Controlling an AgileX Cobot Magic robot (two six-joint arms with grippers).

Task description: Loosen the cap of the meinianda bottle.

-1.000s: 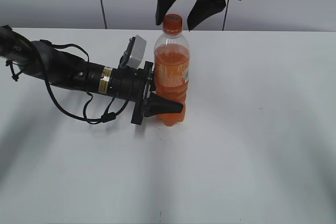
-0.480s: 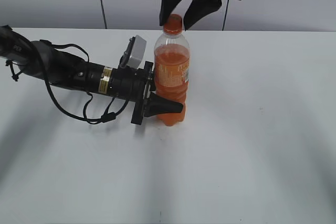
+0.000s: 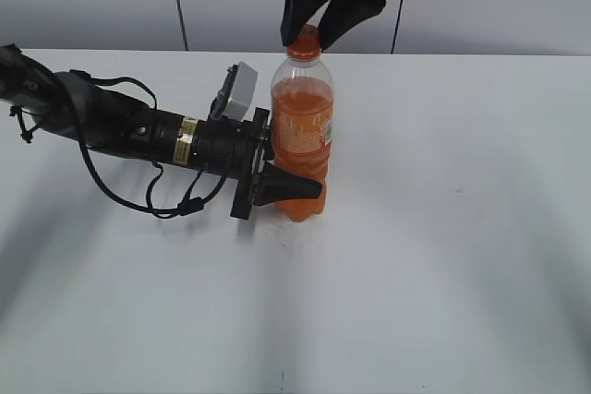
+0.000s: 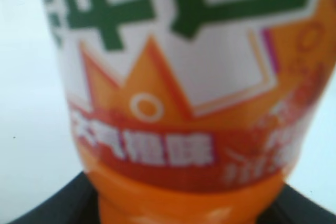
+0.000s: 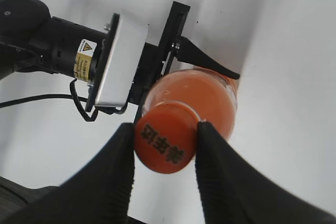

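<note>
While meinianda bottle [image 3: 301, 136] stands upright on white tabletop [image 3: 443, 228], left gripper [image 3: 277, 168] clasps its lower body from the side, label filling left wrist view. Right gripper [image 5: 164, 145] hangs above, pointing down, fingers [image 5: 118, 161] on both sides of cap [image 5: 165, 142], touching or nearly so; firm clamp on cap cannot be confirmed.

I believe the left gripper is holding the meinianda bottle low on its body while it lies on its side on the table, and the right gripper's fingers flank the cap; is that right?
Not quite: the meinianda bottle stands upright on the table, as the exterior view shows. The rest holds: the left gripper holds it low on its body, and the right gripper has its fingers on either side of the cap.
</note>
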